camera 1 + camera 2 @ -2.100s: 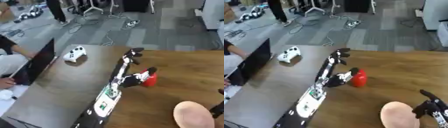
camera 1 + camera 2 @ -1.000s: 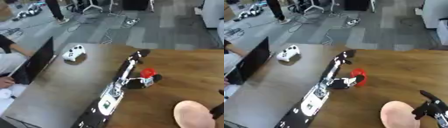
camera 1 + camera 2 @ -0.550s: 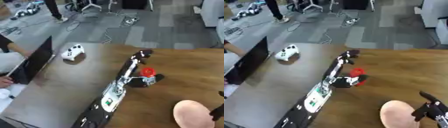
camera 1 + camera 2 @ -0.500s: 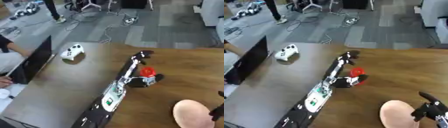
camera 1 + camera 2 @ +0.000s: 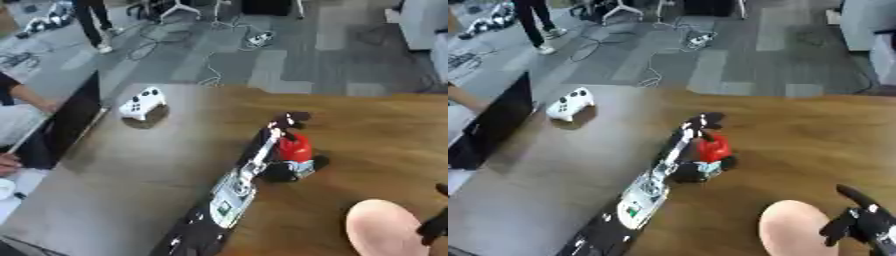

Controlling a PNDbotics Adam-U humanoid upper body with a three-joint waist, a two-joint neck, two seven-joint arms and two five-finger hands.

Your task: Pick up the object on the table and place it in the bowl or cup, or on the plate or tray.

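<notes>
A small red object [image 5: 294, 146] sits mid-table on the wooden top. My left arm runs up from the bottom edge to it. The left hand [image 5: 278, 171] wraps the object, with dark fingers [image 5: 290, 119] over its far side and the thumb at its near side. A pink rounded dish [image 5: 383, 233] lies at the bottom right. Just right of the dish my right hand [image 5: 857, 220] hovers with its fingers spread and nothing in them.
A white game controller [image 5: 141, 102] lies on the grey left part of the table. A dark laptop screen [image 5: 68, 125] stands at the left edge, with a person's arm [image 5: 26, 97] beside it. Beyond the table's far edge is floor with cables.
My left hand has reached further along the red object; its fingers now curl over the far side. The view has shifted slightly. The right hand stays put.
</notes>
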